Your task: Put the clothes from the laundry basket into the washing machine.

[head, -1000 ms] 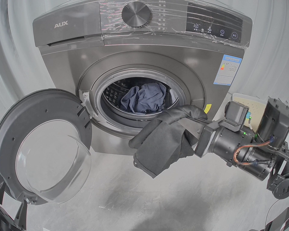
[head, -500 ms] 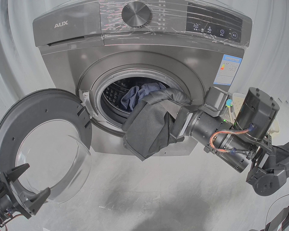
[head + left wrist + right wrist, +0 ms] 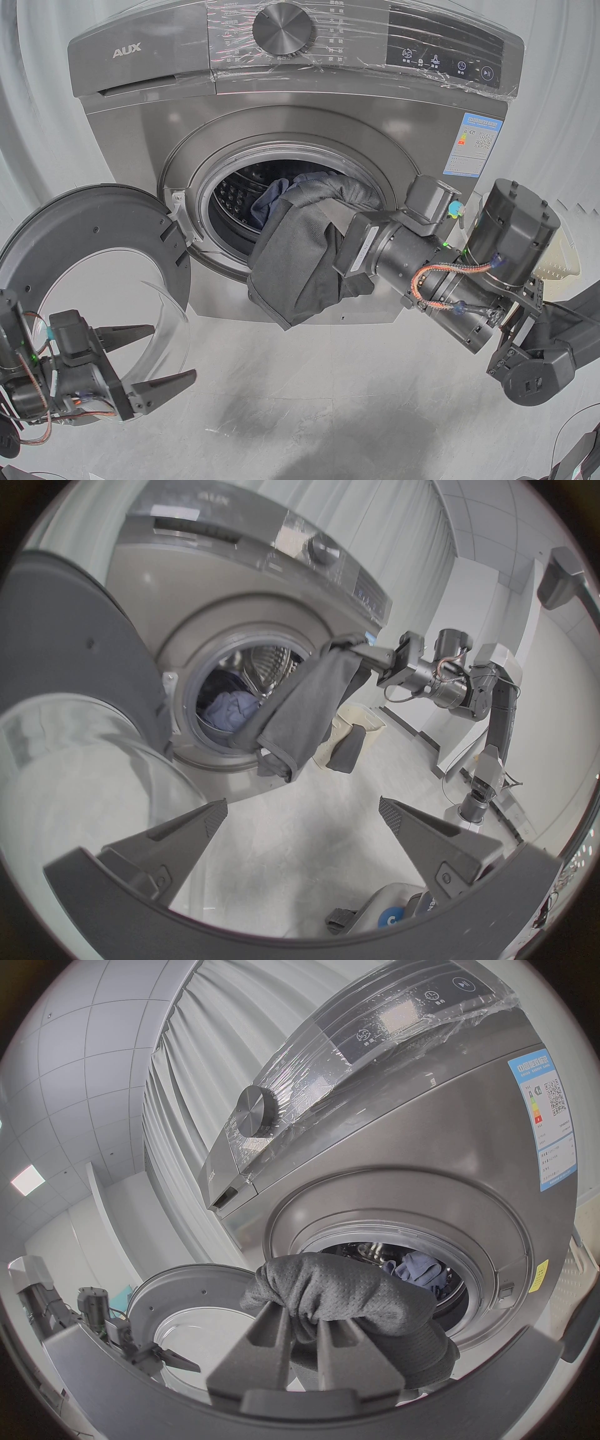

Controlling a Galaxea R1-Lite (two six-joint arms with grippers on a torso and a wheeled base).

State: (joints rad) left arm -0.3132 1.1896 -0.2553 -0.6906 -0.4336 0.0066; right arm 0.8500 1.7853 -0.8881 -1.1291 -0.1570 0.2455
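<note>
washing machine (image 3: 300, 125): we judge the carry close to its end and the drop not yet made. It has a brushed grey metal front, a round mouth with a smooth rim, a perforated steel drum, and wrinkled plastic film over the panel.
door (image 3: 94, 250): it stands swung wide to the left, well apart from our path. It is a dark round frame around a bulging clear bowl.
laundry basket (image 3: 562, 256): it sits on the floor just beside the machine's right side. It is cream plastic with a perforated wall. A dark piece hangs over its rim in the left wrist view, so we judge that more loads are to come.
dark garment (image 3: 300, 262): its bunched top is at the mouth, but most of it hangs outside, in front of the lower rim. We should push well past the rim before letting go, or the hanging tail may drag it out onto the floor. The cloth is soft, matte and finely knit, with a hemmed edge.
blue garment (image 3: 269, 200): it lies crumpled inside the drum and is thin, limp cloth.
right gripper (image 3: 303, 1322): it is clamped on a fold of the dark garment.
left gripper (image 3: 174, 351): it is spread wide and empty, low in front of the door. We could use it to tuck in the tail.
</note>
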